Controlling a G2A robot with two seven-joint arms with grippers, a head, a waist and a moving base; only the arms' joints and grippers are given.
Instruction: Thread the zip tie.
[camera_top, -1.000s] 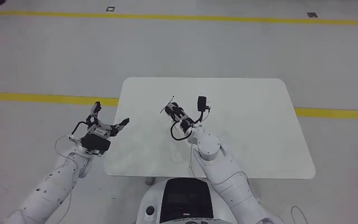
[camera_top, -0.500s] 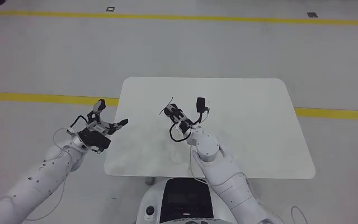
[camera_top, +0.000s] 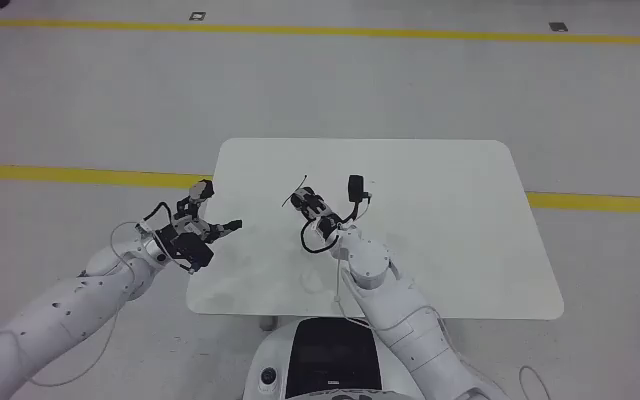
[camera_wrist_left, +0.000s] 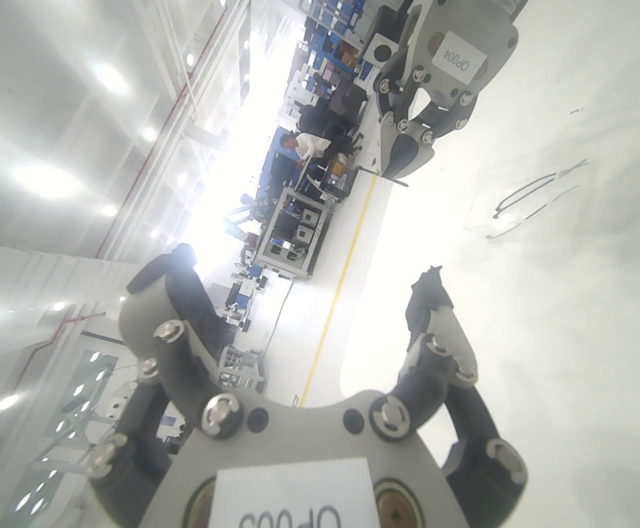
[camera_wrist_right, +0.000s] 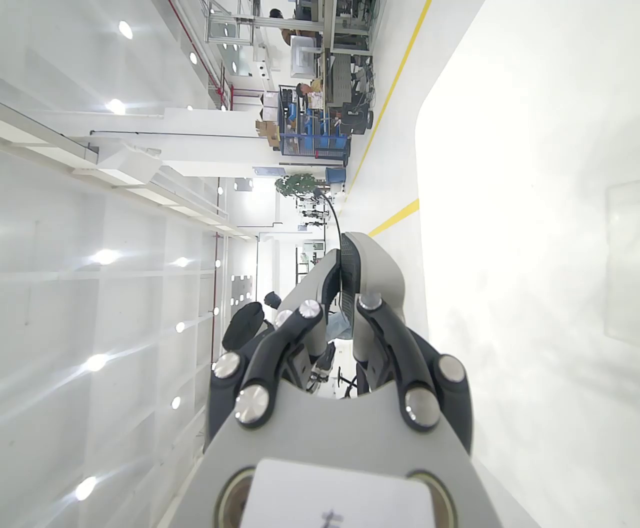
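Note:
A thin black zip tie (camera_wrist_right: 331, 214) sticks out, curving, from between the fingertips of my right gripper (camera_wrist_right: 345, 246), which is shut on it. From above, that gripper (camera_top: 303, 197) hangs over the middle of the white table (camera_top: 450, 220), with the zip tie (camera_top: 293, 192) lying across its fingertips. My left gripper (camera_top: 218, 207) is open at the table's left edge, level with the right one and apart from it. The left wrist view has its own fingers spread (camera_wrist_left: 305, 285) and the right gripper (camera_wrist_left: 404, 159) farther off, pinching the zip tie (camera_wrist_left: 395, 179).
Several more black zip ties (camera_wrist_left: 540, 192) lie on a clear sheet (camera_wrist_left: 482, 227) on the table beyond the left gripper. The sheet's edge (camera_wrist_right: 622, 260) also appears in the right wrist view. Yellow floor lines (camera_top: 90, 176) run past the table.
My left arm has turned and shifted a little to the right at the table's left edge, closer to the right gripper. The right gripper has shifted only slightly, still holding the zip tie.

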